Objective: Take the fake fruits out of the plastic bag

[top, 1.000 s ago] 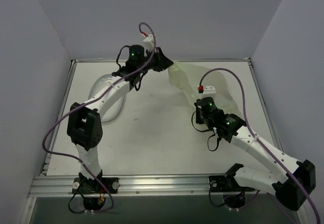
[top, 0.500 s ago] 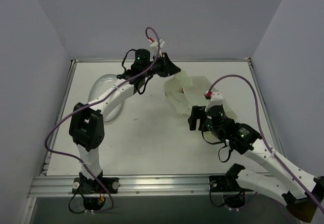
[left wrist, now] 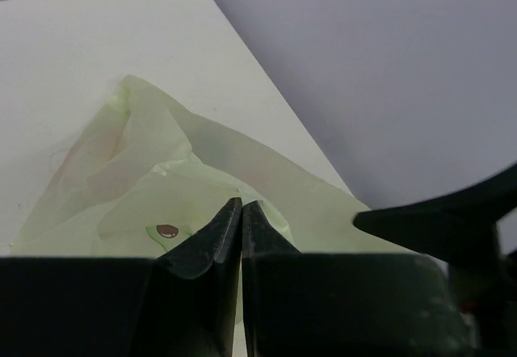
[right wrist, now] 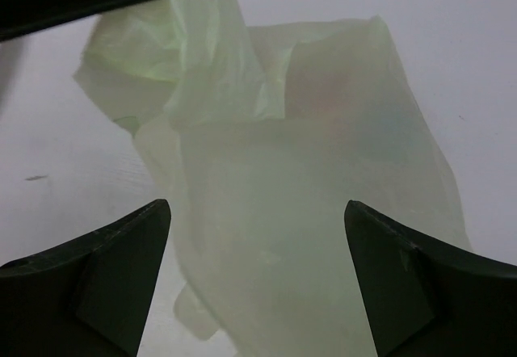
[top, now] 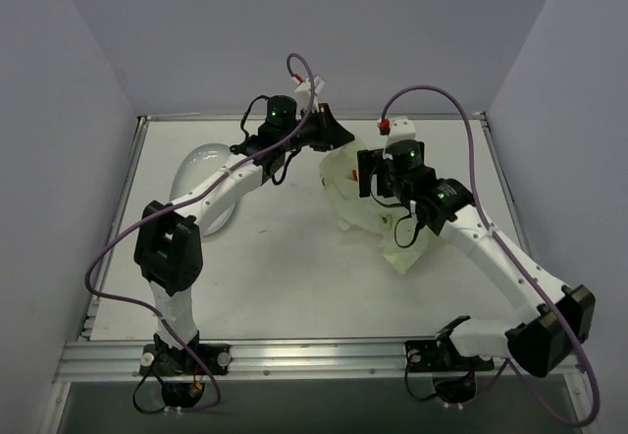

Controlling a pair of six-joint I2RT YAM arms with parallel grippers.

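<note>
Pinched together, the left gripper (top: 332,135) was clamped on a fold of the plastic bag (top: 358,193) near the far edge of the table (top: 285,267) (a white dish (top: 199,162) lay farther left, partly hidden under that arm). In the left wrist view its two black fingertips (left wrist: 218,232) met with no gap, and the pale green film rose to them in a crumpled peak. From that pinch the bag sagged down and rightward, its lower end lying limp on the table right of centre. The fake fruits (right wrist: 319,90) were inside the bag and showed as a bright red patch and a green piece with a brown oval centre; their number and outline could not be made out. Further right, the right gripper (top: 377,177) hovered over the middle of the bag with its jaws spread wide. In the right wrist view its dark fingers (right wrist: 97,276) stood at either side of the film, gripping nothing. Whether either finger brushed the plastic could not be told. The right arm reached in from the near right corner of the table.
</note>
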